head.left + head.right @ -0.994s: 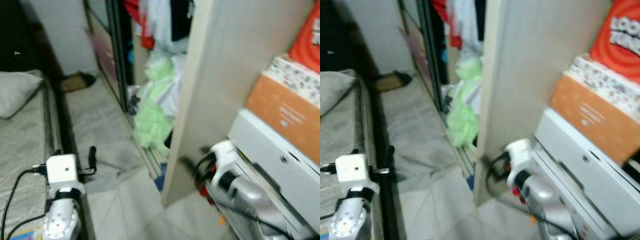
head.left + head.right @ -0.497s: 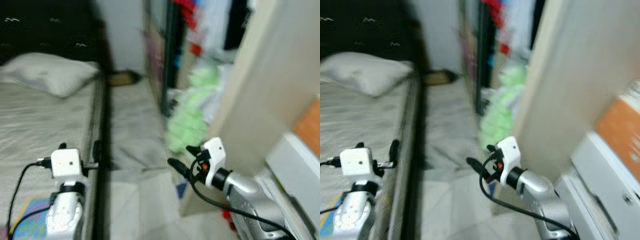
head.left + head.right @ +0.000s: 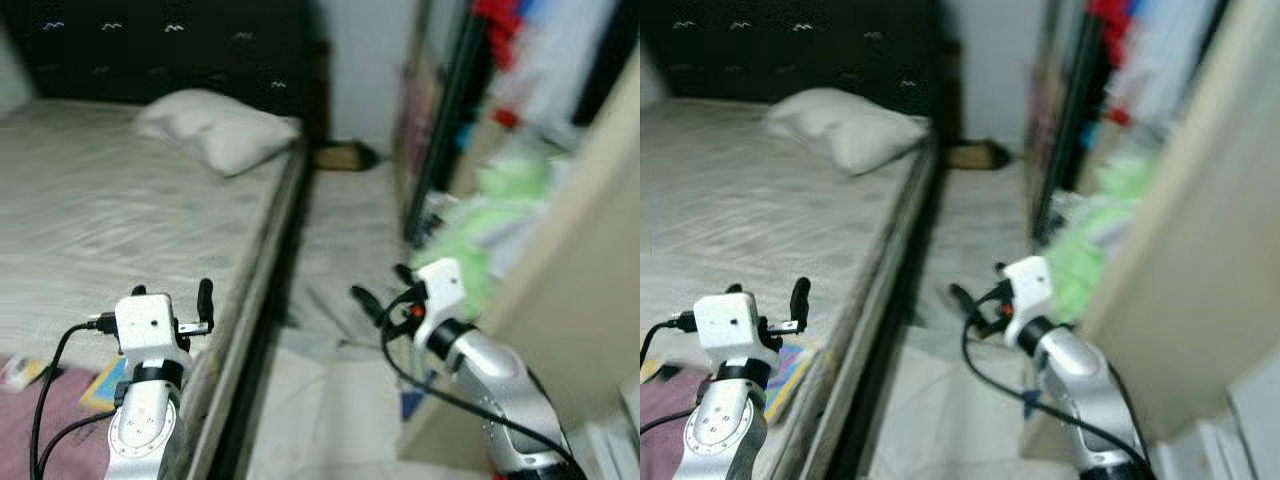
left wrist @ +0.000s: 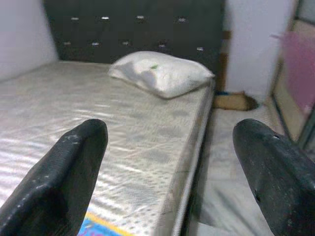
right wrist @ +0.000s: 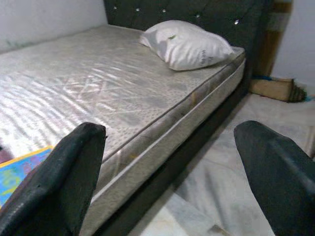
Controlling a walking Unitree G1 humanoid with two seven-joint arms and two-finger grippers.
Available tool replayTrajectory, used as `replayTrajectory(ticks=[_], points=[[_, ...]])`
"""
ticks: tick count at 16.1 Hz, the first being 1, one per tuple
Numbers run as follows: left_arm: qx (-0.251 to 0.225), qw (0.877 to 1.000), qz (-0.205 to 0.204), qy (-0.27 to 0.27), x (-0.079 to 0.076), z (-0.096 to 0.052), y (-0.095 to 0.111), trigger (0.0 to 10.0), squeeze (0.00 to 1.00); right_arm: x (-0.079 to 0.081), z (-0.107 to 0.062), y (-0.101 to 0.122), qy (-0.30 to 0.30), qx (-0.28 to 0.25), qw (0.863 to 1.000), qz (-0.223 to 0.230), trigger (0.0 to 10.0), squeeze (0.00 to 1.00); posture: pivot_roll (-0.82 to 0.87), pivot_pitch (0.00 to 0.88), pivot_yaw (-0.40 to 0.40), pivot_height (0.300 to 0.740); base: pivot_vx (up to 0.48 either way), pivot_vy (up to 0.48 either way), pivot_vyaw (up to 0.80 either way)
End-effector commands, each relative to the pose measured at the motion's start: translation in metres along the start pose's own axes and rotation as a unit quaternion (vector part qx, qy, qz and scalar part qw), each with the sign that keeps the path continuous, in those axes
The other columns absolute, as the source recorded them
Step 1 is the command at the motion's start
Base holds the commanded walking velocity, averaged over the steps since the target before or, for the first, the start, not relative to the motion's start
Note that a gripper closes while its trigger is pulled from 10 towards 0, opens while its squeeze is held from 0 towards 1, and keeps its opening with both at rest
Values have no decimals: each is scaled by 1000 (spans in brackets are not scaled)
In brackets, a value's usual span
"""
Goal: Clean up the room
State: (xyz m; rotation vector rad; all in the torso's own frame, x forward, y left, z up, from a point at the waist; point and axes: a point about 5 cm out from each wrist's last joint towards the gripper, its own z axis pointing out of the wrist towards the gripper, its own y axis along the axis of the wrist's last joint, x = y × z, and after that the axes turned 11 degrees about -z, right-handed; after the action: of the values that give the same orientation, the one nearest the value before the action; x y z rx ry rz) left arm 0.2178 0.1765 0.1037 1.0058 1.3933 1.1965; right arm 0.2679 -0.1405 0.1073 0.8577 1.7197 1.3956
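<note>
A bare grey mattress [image 3: 100, 200] lies on a dark bed frame, with a white pillow [image 3: 220, 128] at its head. A colourful flat book [image 3: 105, 372] and a maroon cloth [image 3: 40, 420] lie on the near end of the mattress. My left gripper [image 3: 170, 292] is open above that near edge, its fingers [image 4: 74, 162] wide apart and holding nothing. My right gripper [image 3: 380, 285] is open over the floor strip beside the bed, its fingers [image 5: 74, 167] also empty and pointing toward the mattress side.
A narrow tiled aisle [image 3: 340, 250] runs between the bed and an open wardrobe. A light green pile of clothes [image 3: 490, 215] spills from the wardrobe. A pale wooden panel [image 3: 590, 270] stands close on the right. A brown box [image 3: 345, 155] sits at the aisle's far end.
The whole view has swung left: the bed now takes up the left half and the stacked boxes on the right have gone out of frame. My right arm reaches further forward.
</note>
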Motion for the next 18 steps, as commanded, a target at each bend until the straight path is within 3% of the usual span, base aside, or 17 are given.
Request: replayTrajectory(ticks=[1,7,8,18], points=[[-4,1000,6,14,6,1,2,10000,0,-2,6,6,-24,-15,1000,-8,10000,0,-56,0,-43,740,0,0,800],[-10,1000,8,-5,1,4,4,10000,0,4,12,8,-54,-30,998,-1,10000,0,-49,0,-38,740,0,0,800],[2,1000,-8,-25,0,3,2,10000,0,5,12,8,-54,-30,998,-2,10000,0,-49,0,-38,740,0,0,800],[3,999,-11,-37,-2,4,1,10000,0,1,12,6,-75,-37,996,-7,10000,0,-49,0,-37,740,0,0,800]])
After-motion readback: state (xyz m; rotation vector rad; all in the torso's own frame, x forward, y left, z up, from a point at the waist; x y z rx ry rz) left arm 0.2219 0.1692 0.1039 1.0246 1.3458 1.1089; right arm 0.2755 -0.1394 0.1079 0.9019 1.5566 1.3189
